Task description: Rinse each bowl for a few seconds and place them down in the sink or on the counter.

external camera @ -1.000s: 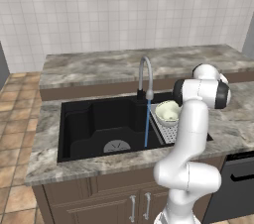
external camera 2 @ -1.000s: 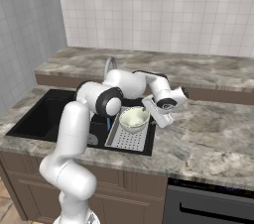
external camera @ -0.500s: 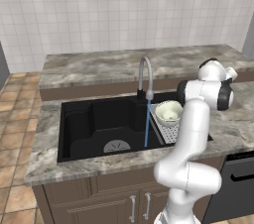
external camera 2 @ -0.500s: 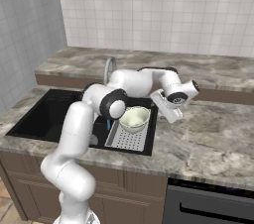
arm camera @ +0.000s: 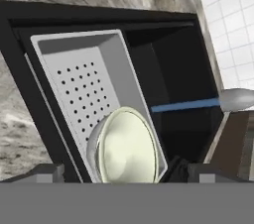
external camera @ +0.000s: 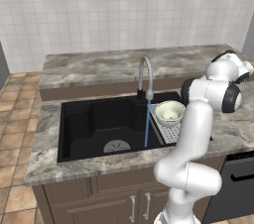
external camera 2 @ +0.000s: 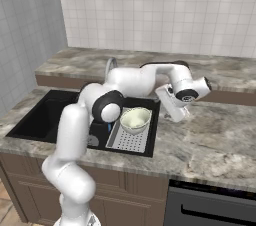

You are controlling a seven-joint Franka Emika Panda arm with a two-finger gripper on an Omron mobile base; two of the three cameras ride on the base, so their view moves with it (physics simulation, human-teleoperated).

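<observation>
Pale cream round bowl (external camera 2: pixel 135 120) with a light green inside sits upright, mouth up, in the grey perforated rectangular tray (external camera 2: pixel 129 140) at the right end of the black rectangular sink (external camera: pixel 99 124). White-armed tool (external camera 2: pixel 176 108) hangs above the marbled stone surface (external camera 2: pixel 210 140) just right of the tray, spread wide, holding and touching nothing. Blue water (external camera: pixel 147 123) streams from the curved steel faucet (external camera: pixel 144 74).

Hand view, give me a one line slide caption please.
Cream bowl sits in the grey perforated tray at the black sink, faucet running.
</observation>
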